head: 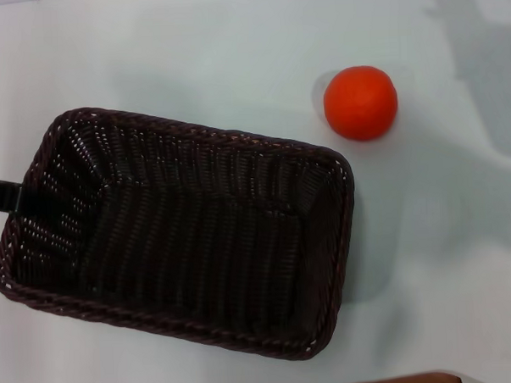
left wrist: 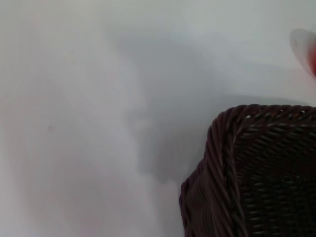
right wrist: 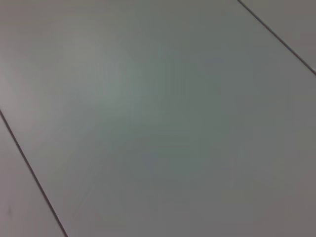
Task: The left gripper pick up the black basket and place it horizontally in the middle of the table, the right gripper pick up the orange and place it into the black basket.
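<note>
The black basket (head: pixel 181 233) lies lengthwise across the middle-left of the table (head: pixel 190 50), open side up and empty. My left gripper (head: pixel 3 193) shows only as a black finger piece at the basket's left short rim, closing over that rim. The left wrist view shows one basket corner (left wrist: pixel 247 168) and a red sliver of the orange (left wrist: pixel 311 57). The orange (head: pixel 360 102) sits on the table just beyond the basket's far right corner, apart from it. My right gripper is out of view; its wrist view shows only bare surface.
A brown edge (head: pixel 391 382) shows at the bottom of the head view, near the basket's right end. Pale table lies to the right of the basket and orange (head: pixel 461 233). Thin dark seam lines (right wrist: pixel 29 168) cross the surface in the right wrist view.
</note>
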Controlling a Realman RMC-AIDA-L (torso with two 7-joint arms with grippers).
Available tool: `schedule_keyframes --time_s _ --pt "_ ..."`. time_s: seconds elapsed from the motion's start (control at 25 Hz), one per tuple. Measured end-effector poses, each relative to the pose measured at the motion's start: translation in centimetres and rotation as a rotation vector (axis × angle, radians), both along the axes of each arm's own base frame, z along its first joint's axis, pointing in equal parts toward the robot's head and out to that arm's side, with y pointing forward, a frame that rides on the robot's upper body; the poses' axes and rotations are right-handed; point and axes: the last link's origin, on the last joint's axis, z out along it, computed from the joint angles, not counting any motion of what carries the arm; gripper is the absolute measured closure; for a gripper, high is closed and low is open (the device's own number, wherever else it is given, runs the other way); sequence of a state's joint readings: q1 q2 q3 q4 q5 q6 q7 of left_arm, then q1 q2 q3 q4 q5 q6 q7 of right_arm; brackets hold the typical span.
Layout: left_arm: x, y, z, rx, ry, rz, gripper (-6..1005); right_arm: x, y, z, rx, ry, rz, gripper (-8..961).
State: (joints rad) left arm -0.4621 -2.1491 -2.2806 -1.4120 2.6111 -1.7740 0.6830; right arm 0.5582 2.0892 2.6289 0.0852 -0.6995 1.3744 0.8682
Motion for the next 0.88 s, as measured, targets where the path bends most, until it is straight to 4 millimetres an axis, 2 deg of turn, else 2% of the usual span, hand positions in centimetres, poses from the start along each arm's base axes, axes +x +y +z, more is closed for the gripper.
schedule_keyframes --time_s 0.12,0.6,0.88 --pt "0.0 0.0 0.1 -0.001 -0.003 0.000 828 0.0 0.0 0.1 0.002 0.000 -0.001 128" --pt "2.0 -0.6 1.1 0.010 -0.206 -0.032 830 0.1 0.0 -0.1 -0.004 0.003 -0.008 128" --pt "2.5 -0.6 1.4 0.073 -0.317 0.053 829 0.4 0.1 -0.3 -0.017 0.005 -0.028 128"
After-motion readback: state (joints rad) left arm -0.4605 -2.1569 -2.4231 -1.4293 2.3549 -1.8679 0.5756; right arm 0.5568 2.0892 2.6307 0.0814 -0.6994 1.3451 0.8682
